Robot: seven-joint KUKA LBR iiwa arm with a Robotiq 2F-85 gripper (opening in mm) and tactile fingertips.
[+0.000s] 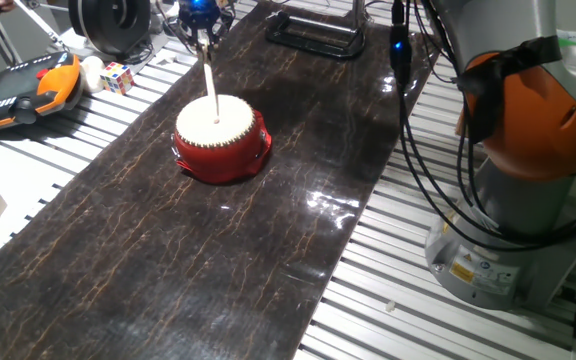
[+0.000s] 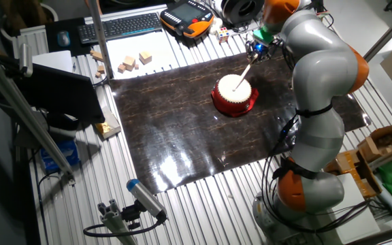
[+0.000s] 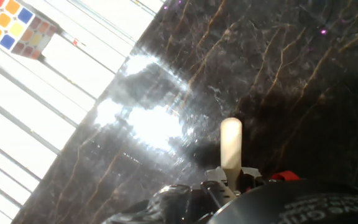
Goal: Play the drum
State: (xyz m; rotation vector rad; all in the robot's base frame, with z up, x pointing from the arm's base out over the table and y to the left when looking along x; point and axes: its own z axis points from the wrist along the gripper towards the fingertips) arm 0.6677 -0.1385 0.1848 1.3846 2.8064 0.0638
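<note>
Silver-grey rounded arm (image 2: 318,75) with orange joint bands, black cables, and a blue-lit pincer (image 1: 201,22).

Arm: reaching across the table, elbow raised, wrist angling down beyond the drum (image 1: 221,139). Gripper (image 1: 201,27): hanging above the drum's far side, jaws clamping the stick (image 1: 210,84).

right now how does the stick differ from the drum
The stick is thin, long and pale wood; the drum is squat, round and red with a cream top. The stick is held tilted in the gripper; the drum sits flat on the dark mat. The stick's tip meets the drum's top.
</note>
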